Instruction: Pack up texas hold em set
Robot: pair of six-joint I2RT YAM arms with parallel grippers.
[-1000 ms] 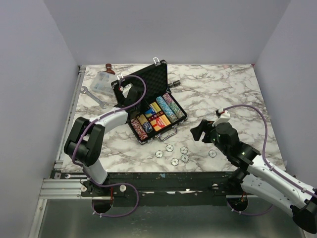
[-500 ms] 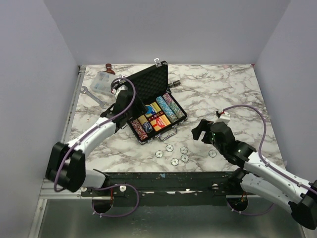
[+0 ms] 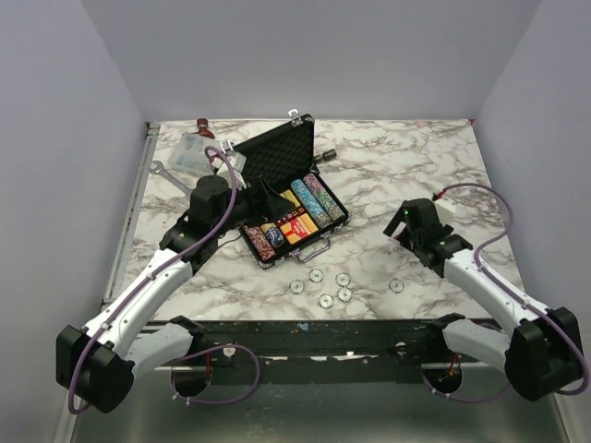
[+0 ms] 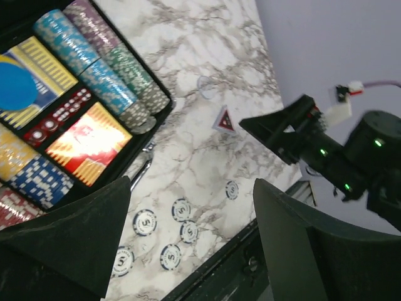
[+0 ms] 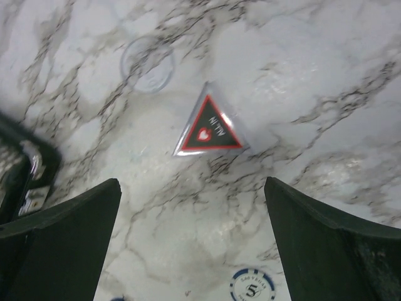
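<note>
The black briefcase [image 3: 277,152] lies open at the table's middle, lid raised at the back. Its tray holds multicoloured chip rows [image 4: 100,66], a blue disc [image 4: 15,88] and red-yellow card boxes [image 4: 88,141]. Several loose pale chips [image 3: 343,279] lie in front of the case; they also show in the left wrist view [image 4: 182,209]. A red-black triangular marker [image 5: 210,128] and a clear disc [image 5: 148,64] lie on the marble. My left gripper [image 3: 261,196] hangs open and empty over the case's left part. My right gripper [image 3: 399,221] is open and empty, above the marble near the triangle.
A clear plastic box [image 3: 189,152] and a silver wrench [image 3: 175,180] lie at the back left. A small dark cylinder [image 3: 327,154] sits right of the lid. One chip [image 3: 396,285] lies apart near the front edge.
My left arm has pulled back from the lid's left edge and now points over the case. My right gripper has moved right and farther back from the loose chips.
</note>
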